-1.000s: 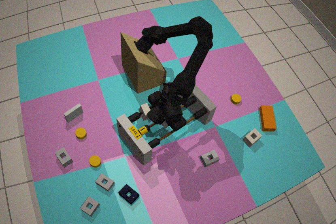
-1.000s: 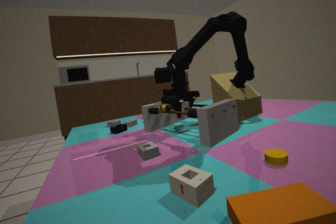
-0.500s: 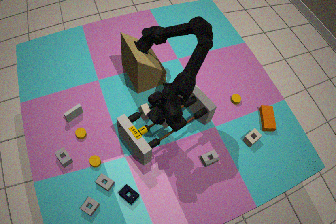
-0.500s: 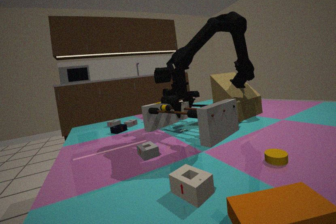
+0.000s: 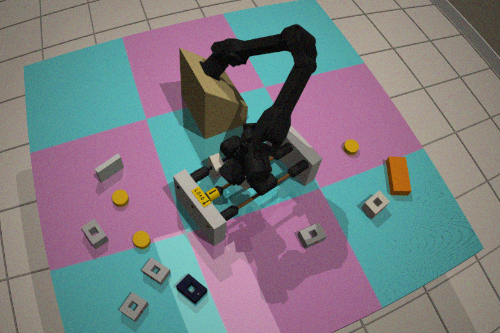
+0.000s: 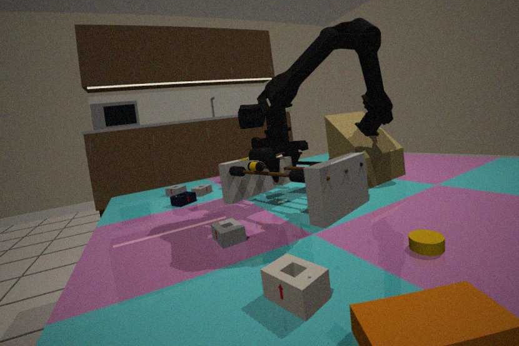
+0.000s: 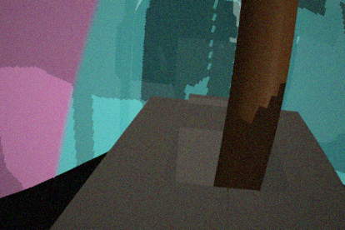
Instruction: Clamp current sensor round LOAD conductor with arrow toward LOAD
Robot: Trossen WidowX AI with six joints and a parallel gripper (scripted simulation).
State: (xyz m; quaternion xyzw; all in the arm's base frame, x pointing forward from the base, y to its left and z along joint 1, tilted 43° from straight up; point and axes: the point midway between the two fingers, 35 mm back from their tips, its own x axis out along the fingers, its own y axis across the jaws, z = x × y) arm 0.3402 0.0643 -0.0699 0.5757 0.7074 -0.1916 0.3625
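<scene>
The sensor (image 7: 125, 191) fills the bottom of the wrist view as a grey-brown body, and a copper conductor (image 7: 267, 37) runs into it. A small pale part of the sensor (image 5: 246, 183) shows under the gripper in the top view. My gripper (image 5: 246, 182) (image 6: 285, 166) is low over the conductors, its fingers slightly open around the sensor. The yellow LOAD label (image 5: 202, 196) lies on the near-left support. The middle conductor, with a yellow collar (image 5: 212, 194) (image 6: 255, 166), runs from it under the gripper. The sensor's arrow, its latch and both finger contacts are hidden.
A pale block (image 5: 215, 163) is left of the gripper. The grey supports (image 5: 200, 208) (image 6: 341, 190) hold the conductor ends. A tan angular block (image 5: 208, 112) (image 6: 389, 164) stands behind. Several small square-holed blocks, yellow discs and an orange block (image 5: 398, 174) (image 6: 433, 311) lie around.
</scene>
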